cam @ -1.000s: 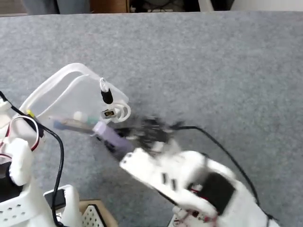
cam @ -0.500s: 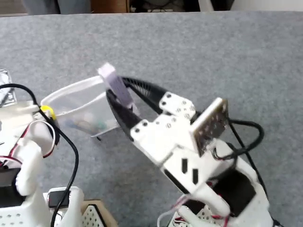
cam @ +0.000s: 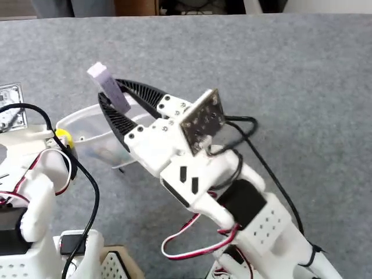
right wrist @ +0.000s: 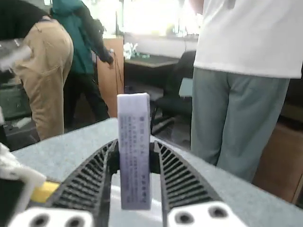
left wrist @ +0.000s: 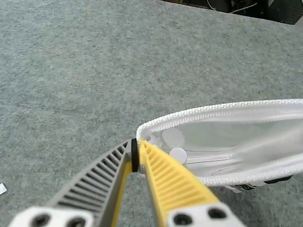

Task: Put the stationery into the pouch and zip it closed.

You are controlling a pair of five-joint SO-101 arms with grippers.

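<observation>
A clear pouch (cam: 96, 135) with a white zipper edge (left wrist: 222, 109) lies open on the grey table. My left gripper (left wrist: 134, 158), with yellow fingers, is shut on the pouch's end by the zipper; in the high view it (cam: 63, 139) sits at the pouch's left end. My right gripper (cam: 110, 99) is shut on a lavender eraser block (cam: 108, 86), held upright above the pouch mouth. In the right wrist view the block (right wrist: 134, 175) stands between the black ribbed fingers (right wrist: 85, 182). Faint stationery shapes (left wrist: 175, 146) show through the pouch wall.
Grey carpet-like table surface (cam: 279, 81) stretches free to the right and back. My left arm's wrist-camera board shows at the left edge. A tan perforated box (cam: 116, 264) sits at the front.
The right arm has lifted the lavender block off the table and swung it up and left over the pouch. The pouch has been pulled up at its left end and its mouth now faces upward.
</observation>
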